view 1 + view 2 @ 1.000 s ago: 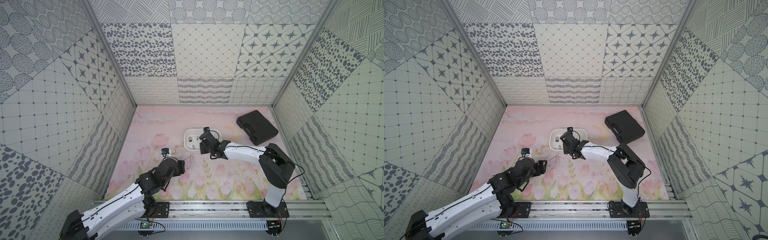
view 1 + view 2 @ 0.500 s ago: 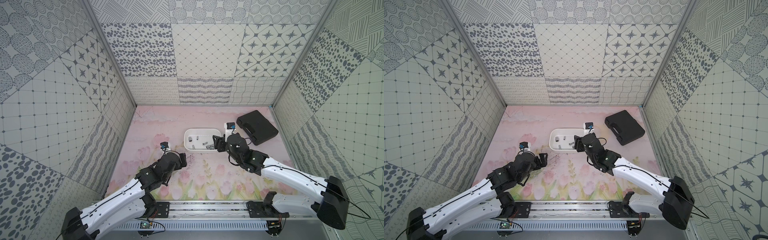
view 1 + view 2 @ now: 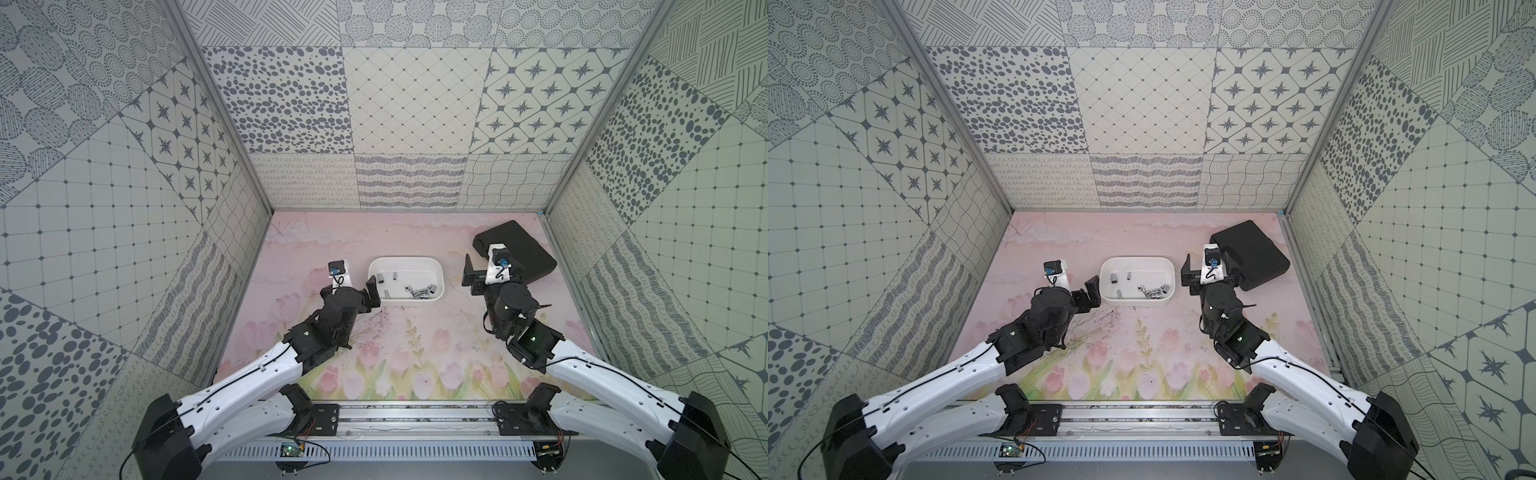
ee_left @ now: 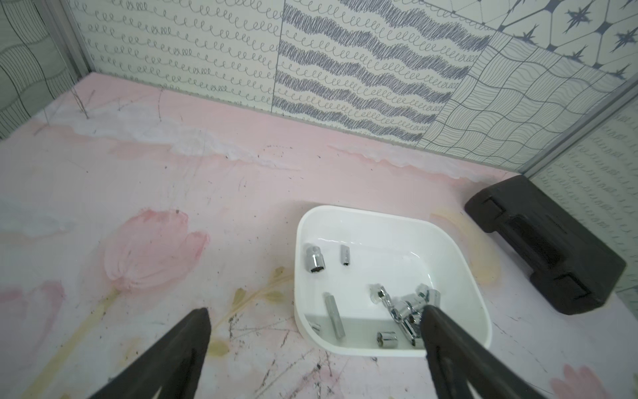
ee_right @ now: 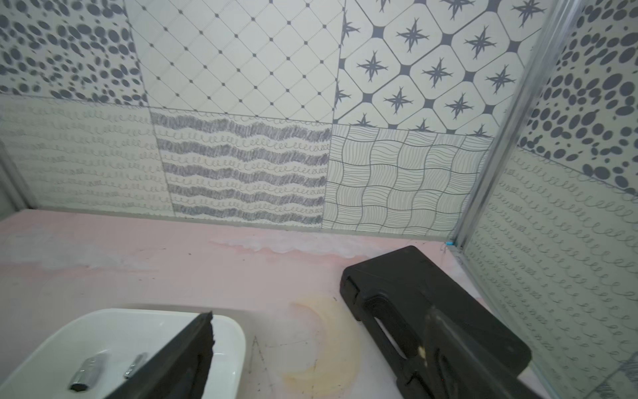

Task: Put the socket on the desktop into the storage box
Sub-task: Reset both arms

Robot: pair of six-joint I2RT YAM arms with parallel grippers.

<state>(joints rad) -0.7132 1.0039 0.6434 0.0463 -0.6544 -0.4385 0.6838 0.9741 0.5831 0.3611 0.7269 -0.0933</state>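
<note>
The white storage box point(image 3: 405, 259) point(image 3: 1138, 259) stands mid-table, with several chrome sockets point(image 3: 419, 291) point(image 3: 1154, 293) point(image 4: 404, 307) lying inside it. No socket shows on the pink desktop. My left gripper point(image 3: 365, 297) point(image 3: 1089, 293) point(image 4: 315, 311) is open and empty, just left of the box's near-left corner. My right gripper point(image 3: 492, 268) point(image 3: 1209, 268) point(image 5: 319, 314) hangs open and empty between the box point(image 5: 238, 331) and the black case. The left wrist view looks down into the box point(image 4: 300, 241).
A flat black hard-shell case point(image 3: 523, 249) point(image 3: 1254, 253) point(image 4: 545, 248) point(image 5: 431, 293) lies at the back right, close behind my right gripper. Patterned walls enclose the desktop on three sides. A rail runs along the front edge.
My right gripper has opened and swung from over the box to its right side. My left gripper has opened wider and moved up to the box's left corner.
</note>
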